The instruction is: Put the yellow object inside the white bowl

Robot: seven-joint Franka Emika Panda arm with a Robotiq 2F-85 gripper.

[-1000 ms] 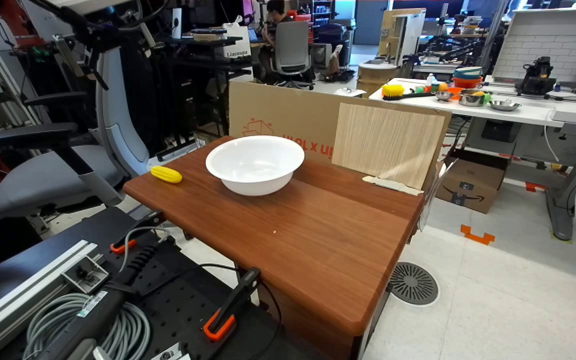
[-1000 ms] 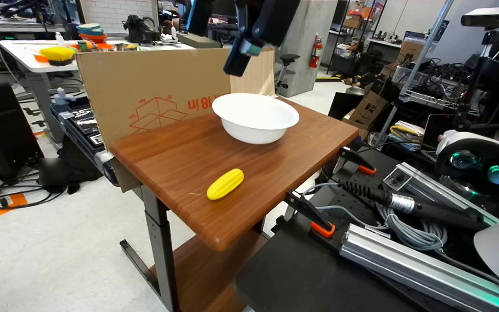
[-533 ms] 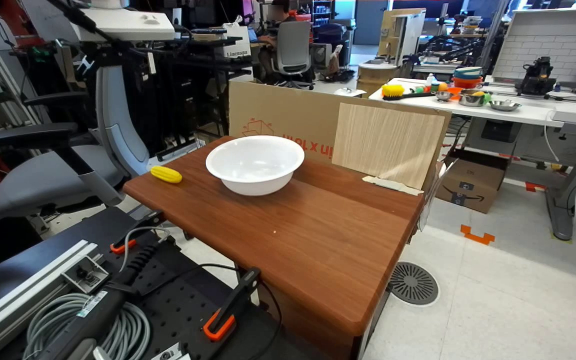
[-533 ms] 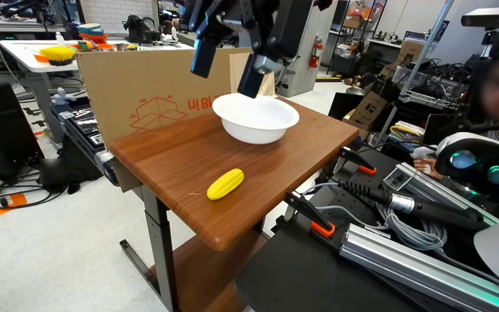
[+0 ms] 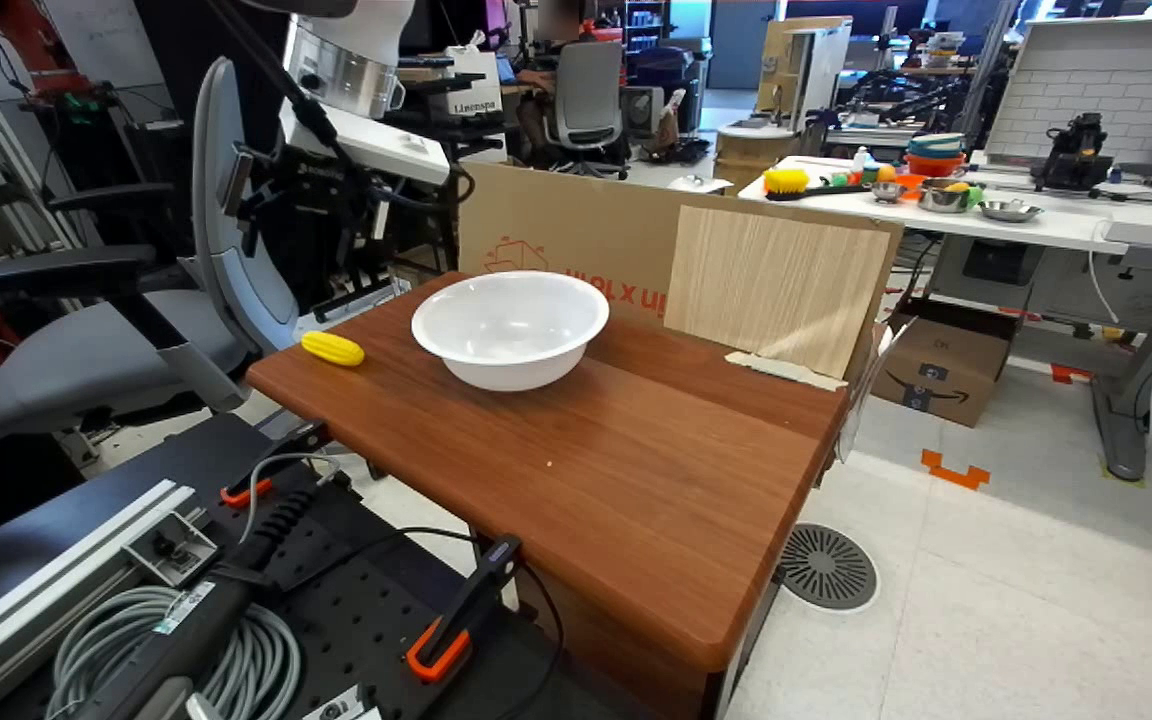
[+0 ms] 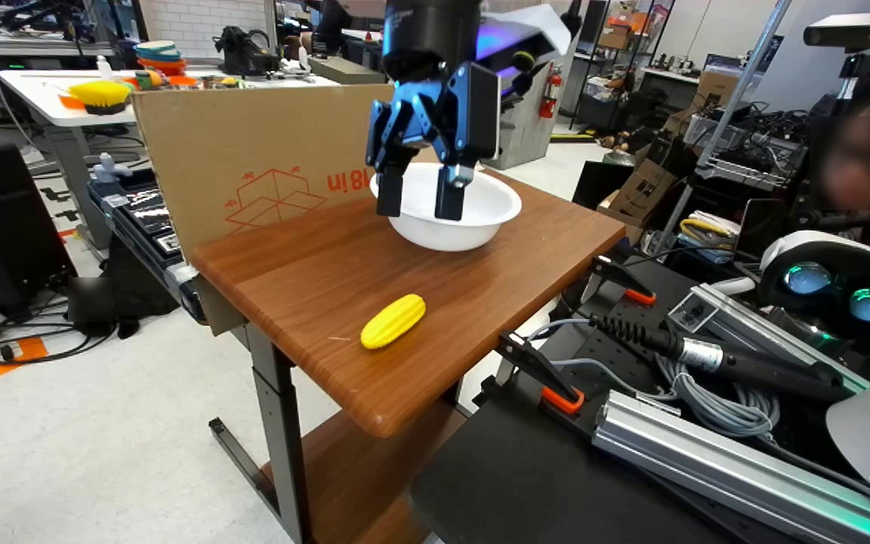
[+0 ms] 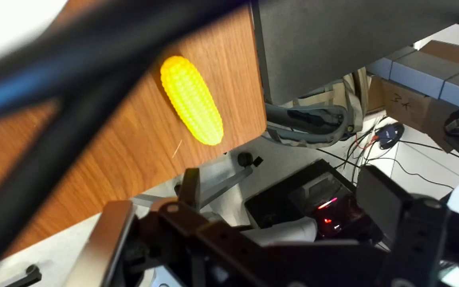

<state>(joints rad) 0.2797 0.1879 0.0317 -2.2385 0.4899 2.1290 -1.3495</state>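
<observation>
The yellow object, a toy corn cob, lies on the brown table near one corner, in both exterior views (image 5: 332, 349) (image 6: 393, 321) and in the wrist view (image 7: 192, 100). The white bowl stands upright on the table, in both exterior views (image 5: 511, 372) (image 6: 446, 236); part of it shows in the wrist view's top left corner (image 7: 10, 24). My gripper (image 6: 419, 202) hangs above the table, its fingers apart and pointing down, overlapping the bowl in that exterior view. In the wrist view the gripper (image 7: 283, 189) has nothing between its fingertips, and the corn lies outside them.
A cardboard sheet (image 5: 561, 215) stands upright along one table edge, with a light wood board (image 5: 776, 290) against it. Clamps (image 6: 544, 370) grip the edge of a black platform (image 6: 541, 453) with coiled cable. A grey chair (image 5: 116, 340) stands by the corn's end.
My gripper has come down from above into view, with its fingers turning to point down. The corn and bowl have not moved.
</observation>
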